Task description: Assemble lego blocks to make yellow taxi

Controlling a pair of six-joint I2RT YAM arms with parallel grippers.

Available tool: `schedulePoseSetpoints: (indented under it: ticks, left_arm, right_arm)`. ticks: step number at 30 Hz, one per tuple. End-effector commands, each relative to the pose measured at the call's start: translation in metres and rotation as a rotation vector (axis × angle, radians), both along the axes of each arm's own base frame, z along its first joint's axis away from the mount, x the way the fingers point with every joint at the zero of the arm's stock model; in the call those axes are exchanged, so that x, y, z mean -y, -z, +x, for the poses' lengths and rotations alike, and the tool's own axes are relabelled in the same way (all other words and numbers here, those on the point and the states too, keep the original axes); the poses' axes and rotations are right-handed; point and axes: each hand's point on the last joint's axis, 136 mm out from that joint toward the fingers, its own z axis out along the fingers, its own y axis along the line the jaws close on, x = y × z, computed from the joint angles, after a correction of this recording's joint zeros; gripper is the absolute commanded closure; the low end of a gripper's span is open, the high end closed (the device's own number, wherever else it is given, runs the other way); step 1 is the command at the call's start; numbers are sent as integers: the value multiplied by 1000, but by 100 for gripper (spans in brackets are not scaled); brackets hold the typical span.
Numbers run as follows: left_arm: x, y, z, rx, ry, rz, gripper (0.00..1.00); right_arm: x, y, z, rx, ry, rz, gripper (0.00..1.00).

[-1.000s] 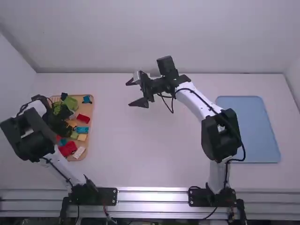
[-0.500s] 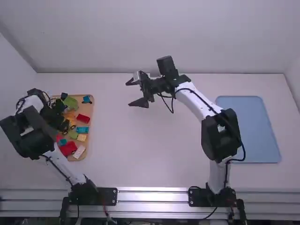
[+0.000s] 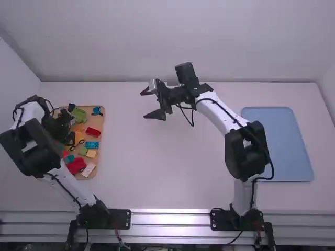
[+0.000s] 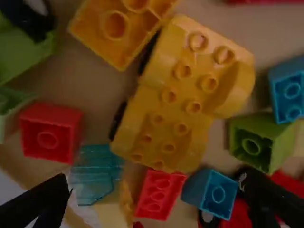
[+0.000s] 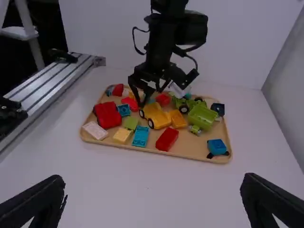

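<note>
Left wrist view: the left gripper (image 4: 156,178) is spread and empty, and the yellow car (image 4: 175,104) lies on the tray (image 5: 185,157) just beyond those fingertips — its long axis running more across the line between them than along it. Gripping its flanks likely needs only a small turn. The right gripper (image 5: 153,179), also spread and empty, is well apart.

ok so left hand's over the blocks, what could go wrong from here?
The left hand is open above a crowded tray; a fingertip could snag the blue block. The yellow car base has wheels, so a nudge may roll it. The orange block close beside it might get dragged along.
</note>
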Motion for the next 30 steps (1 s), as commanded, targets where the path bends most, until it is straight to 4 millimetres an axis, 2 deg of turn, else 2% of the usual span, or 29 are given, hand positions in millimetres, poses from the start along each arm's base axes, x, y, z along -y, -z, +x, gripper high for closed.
schedulePoseSetpoints:
  ticks: [1, 6, 9, 14, 17, 19, 23, 26, 28, 30]
  left_arm:
    - [7, 16, -7, -8, 90, -37, 4]
    - [4, 32, -5, 13, 116, -4, 10]
    - [10, 32, 2, 52, 151, -39, 16]
    - [11, 32, 4, 64, 153, -47, 20]
    - [10, 37, 1, 60, 159, -39, 28]
    - [11, 41, -2, 45, 183, -32, 29]
    - [7, 45, -7, 24, 178, -6, 22]
    - [6, 45, -4, 32, 178, 2, 24]
    - [5, 45, -3, 40, 175, 3, 28]
    - [5, 45, 0, 49, 178, 6, 43]
  right_arm:
    - [-3, -6, 3, 9, -8, 13, 1]
    - [-3, -6, 3, 9, -8, 13, 1]
    - [-3, -6, 3, 10, -8, 14, 1]
    - [-3, -6, 3, 14, -9, 15, 1]
    - [-3, -7, 3, 16, -9, 16, 1]
    - [-3, -7, 3, 16, -9, 16, 1]
    - [-3, -7, 3, 12, -8, 15, 1]
    - [-3, -7, 3, 12, -8, 15, 1]
    - [-3, -7, 3, 13, -8, 15, 1]
    - [-3, -7, 3, 13, -8, 15, 1]
